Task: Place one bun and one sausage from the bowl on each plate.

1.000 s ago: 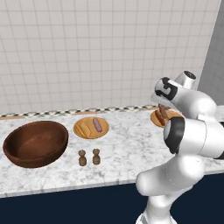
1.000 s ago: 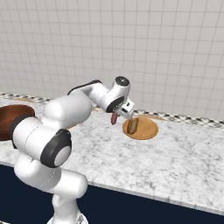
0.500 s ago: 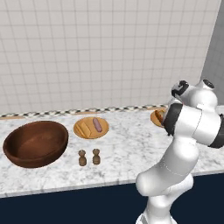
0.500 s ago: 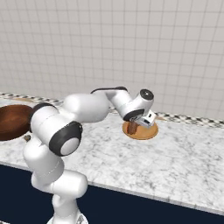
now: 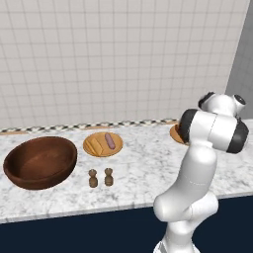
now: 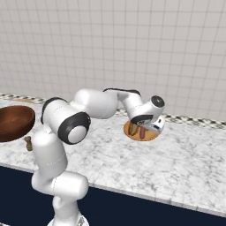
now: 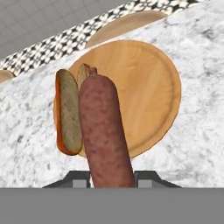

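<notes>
My gripper (image 7: 111, 179) is shut on a reddish-brown sausage (image 7: 105, 131), which hangs low over the right tan plate (image 7: 144, 87). A split bun (image 7: 68, 111) lies on that plate's left side, right beside the sausage. In the right base view the gripper (image 6: 142, 129) points down at this plate (image 6: 152, 135). The dark reddish-brown wooden bowl (image 5: 39, 162) sits far left on the counter. The left plate (image 5: 94, 150) holds a bun (image 5: 96, 144) and a sausage (image 5: 109, 141).
Two small wooden shakers (image 5: 93, 178) (image 5: 108, 176) stand in front of the left plate. A patterned strip (image 7: 48, 52) runs along the foot of the tiled wall behind the counter. A grey wall closes the right end. My arm hides most of the right plate (image 5: 175, 132).
The arm has swung to the right and lowered the sausage from above the counter down to just over the right plate. The bowl and the left plate have not moved.
</notes>
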Available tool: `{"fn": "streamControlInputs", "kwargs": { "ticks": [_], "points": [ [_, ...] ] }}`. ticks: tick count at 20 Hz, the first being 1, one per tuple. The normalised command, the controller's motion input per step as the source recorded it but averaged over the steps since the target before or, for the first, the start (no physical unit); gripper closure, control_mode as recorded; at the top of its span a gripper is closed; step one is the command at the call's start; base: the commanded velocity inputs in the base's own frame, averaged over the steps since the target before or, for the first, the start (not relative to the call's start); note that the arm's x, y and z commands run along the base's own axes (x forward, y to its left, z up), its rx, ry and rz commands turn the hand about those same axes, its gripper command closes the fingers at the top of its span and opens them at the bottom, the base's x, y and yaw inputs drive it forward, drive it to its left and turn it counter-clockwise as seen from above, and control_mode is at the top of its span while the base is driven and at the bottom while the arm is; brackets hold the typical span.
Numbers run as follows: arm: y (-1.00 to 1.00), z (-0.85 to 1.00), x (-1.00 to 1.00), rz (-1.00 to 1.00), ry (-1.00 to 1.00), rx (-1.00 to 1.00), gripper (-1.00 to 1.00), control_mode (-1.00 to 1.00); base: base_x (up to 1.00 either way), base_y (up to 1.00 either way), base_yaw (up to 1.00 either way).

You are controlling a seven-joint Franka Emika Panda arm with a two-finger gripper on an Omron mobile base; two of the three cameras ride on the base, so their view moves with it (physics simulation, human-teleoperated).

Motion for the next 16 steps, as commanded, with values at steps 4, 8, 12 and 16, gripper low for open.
{"fn": "streamControlInputs", "kwargs": {
  "ticks": [4,8,12,16],
  "points": [
    [-0.14,-0.19,0.38,0.02,0.00,0.00,1.00,-1.00,0.00,0.00,0.00],
    [-0.11,-0.26,0.37,0.01,0.00,0.00,1.00,-1.00,0.00,0.00,0.00],
    [-0.06,-0.31,0.39,0.01,0.00,0.00,1.00,-1.00,0.00,0.00,0.00],
    [-0.04,-0.23,0.40,0.00,0.00,0.00,1.00,-1.00,0.00,0.00,0.00]
  ]
}}
